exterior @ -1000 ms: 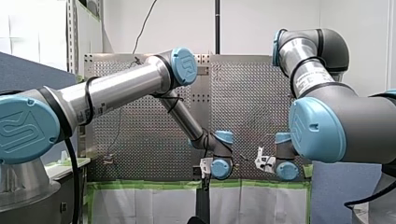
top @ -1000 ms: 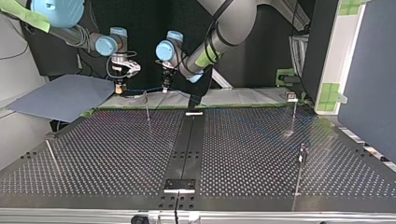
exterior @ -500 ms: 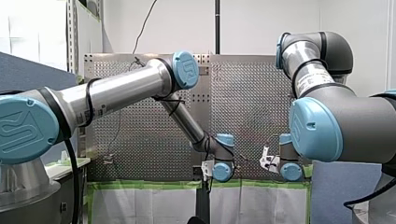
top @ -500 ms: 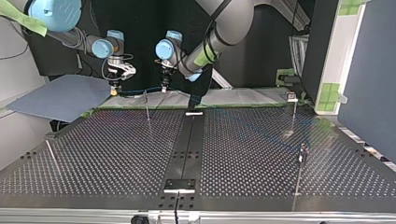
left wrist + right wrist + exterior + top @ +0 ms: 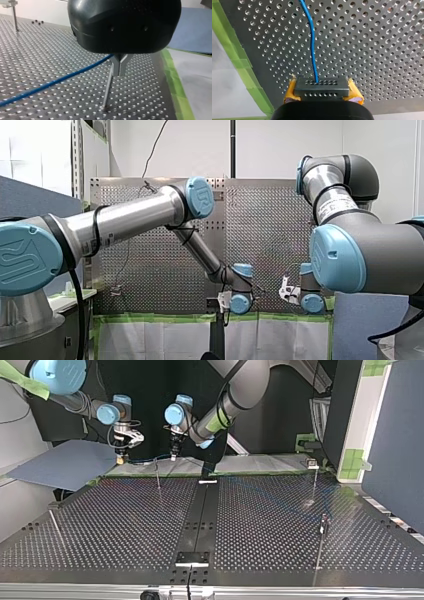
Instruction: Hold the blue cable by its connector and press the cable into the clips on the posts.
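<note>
Blue cable [image 5: 312,42] is running thin, round and limp from the connector [image 5: 321,87] over the perforated metal table [image 5: 50,62], along its far edge in the top view, strung between both grippers. I am judging it light and floppy, likely to sag unless kept slightly taut, and the connector is the only stiff place to take hold. It is a grey metallic block with rows of small holes. My right gripper [image 5: 322,92] is clamping its sides between yellow pads [image 5: 290,93], closed down to its width. My left gripper [image 5: 119,65] is showing narrow metal fingers meeting at the tips, with the cable passing through the notch just above them and a thin steel post [image 5: 107,90] just beside. Green tape [image 5: 239,62] is edging the table.
</note>
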